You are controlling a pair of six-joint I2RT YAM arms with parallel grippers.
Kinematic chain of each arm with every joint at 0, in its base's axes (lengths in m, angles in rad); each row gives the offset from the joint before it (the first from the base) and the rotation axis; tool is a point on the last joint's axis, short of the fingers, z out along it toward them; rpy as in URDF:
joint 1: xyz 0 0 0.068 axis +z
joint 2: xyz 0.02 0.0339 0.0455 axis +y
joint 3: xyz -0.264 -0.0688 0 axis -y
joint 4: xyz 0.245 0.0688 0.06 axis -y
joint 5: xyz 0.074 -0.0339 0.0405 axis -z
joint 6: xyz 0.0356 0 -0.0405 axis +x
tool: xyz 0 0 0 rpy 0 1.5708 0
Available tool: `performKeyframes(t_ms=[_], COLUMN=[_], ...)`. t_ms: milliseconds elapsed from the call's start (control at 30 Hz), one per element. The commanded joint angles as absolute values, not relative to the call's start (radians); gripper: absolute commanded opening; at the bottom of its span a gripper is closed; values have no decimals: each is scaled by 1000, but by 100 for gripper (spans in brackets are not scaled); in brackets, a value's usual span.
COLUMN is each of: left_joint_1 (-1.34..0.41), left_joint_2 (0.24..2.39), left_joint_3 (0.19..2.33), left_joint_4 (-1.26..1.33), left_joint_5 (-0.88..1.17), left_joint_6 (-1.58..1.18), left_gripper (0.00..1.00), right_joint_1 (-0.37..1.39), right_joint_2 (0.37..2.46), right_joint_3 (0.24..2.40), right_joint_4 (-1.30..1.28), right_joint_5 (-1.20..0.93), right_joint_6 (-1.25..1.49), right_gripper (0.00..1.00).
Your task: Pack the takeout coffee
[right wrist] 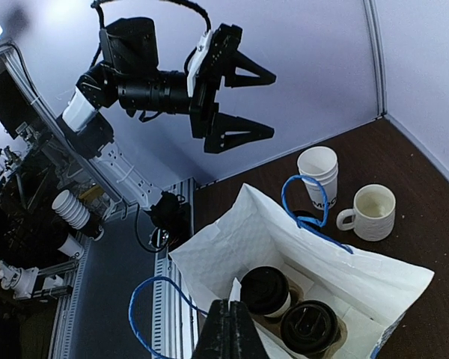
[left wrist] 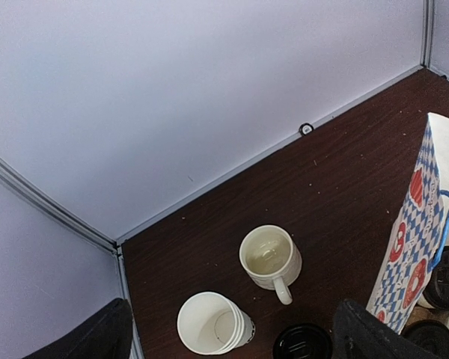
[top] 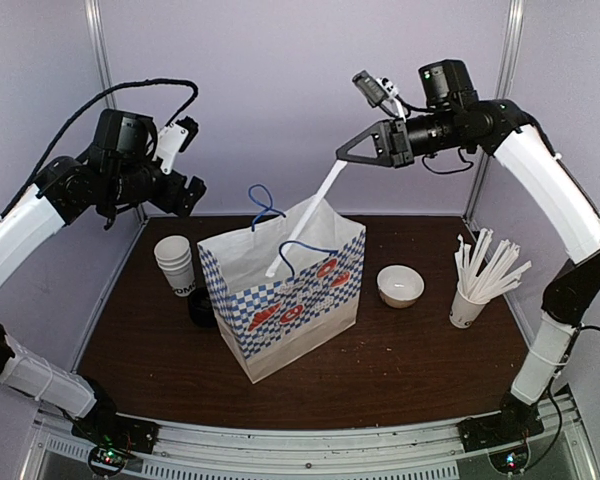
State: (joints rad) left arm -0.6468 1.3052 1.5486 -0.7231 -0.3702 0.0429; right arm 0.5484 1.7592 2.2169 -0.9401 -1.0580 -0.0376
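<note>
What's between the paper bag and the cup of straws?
A small white bowl, apart from both the paper bag and the cup of straws. The top view shows it.

I count two lidded coffees [right wrist: 266, 290] [right wrist: 309, 327], one bag [top: 290, 310], one mug [left wrist: 269, 258], one bowl [top: 400, 285], one cup stack [top: 176, 262], one loose lid [left wrist: 302, 342], one straw cup [top: 467, 308].

Both arms are wearing glossy white shells between black joints, left arm [top: 20, 235] and right arm [top: 555, 185]. A black cable [top: 110, 93] is looping overhead. The left gripper [right wrist: 272, 105] is showing black, triangular, cut-out fingers.
</note>
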Motion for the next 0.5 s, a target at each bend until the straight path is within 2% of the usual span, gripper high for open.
performKeyframes(t_ms=[0, 67, 133, 233, 467], left_joint_1=[-641, -641, -641, -641, -641], left_joint_2=[1279, 1276, 1273, 1272, 1267], left_joint_3=[1538, 1531, 1524, 1516, 1482], left_joint_4=[-713, -713, -716, -721, -719], left_joint_5=[-378, -377, -373, -365, -389], left_joint_6=[42, 39, 34, 31, 48], left_gripper=[98, 98, 98, 98, 97], right_joint_1=[625, 661, 675, 657, 522], right_joint_2=[1797, 1832, 1862, 1867, 1809], right_joint_3=[2161, 2163, 2184, 2190, 2166], right_joint_4=[-982, -1024, -1063, -1072, -1066], right_joint_5=[-1031, -1015, -987, -926, -832], right_joint_6=[-81, -120, -153, -171, -190], right_gripper=[0, 0, 15, 29, 40])
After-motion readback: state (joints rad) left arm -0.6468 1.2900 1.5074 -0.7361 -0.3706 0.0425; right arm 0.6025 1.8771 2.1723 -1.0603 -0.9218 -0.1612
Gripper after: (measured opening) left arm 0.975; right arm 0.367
